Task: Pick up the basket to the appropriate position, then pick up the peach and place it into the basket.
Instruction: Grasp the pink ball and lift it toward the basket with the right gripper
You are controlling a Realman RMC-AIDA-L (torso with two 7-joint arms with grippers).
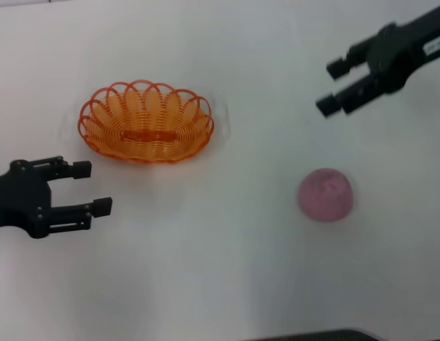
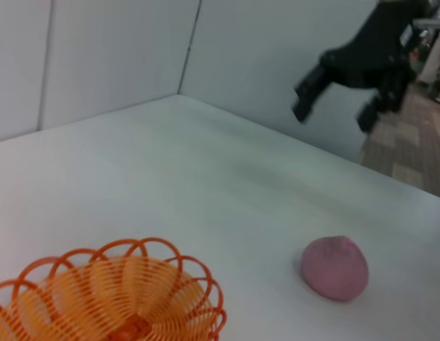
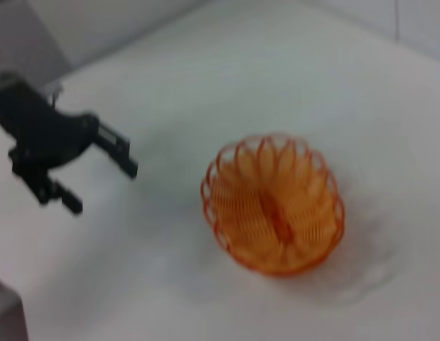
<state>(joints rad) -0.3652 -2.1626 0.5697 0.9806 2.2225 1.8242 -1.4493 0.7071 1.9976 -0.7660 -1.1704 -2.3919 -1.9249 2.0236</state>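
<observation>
white table [image 1: 220,270] | pale walls [image 2: 99,50] | left tool [image 1: 92,188] spread | right tool [image 1: 332,87] spread | floor perhaps tiled

A plain white table [image 1: 205,270] fills the scene. Pale wall panels [image 2: 120,50] rise behind the table, meeting at a corner. Beyond the table's far edge lies tiled floor [image 2: 411,153].

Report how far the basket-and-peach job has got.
Nothing looks done yet. The basket sits empty on the table, and the peach lies apart from it, toward the robot's right. Neither is held: the left gripper is open, near the basket's near-left edge, and the right gripper is open beyond the peach. Both the basket move and the peach placement remain.
</observation>
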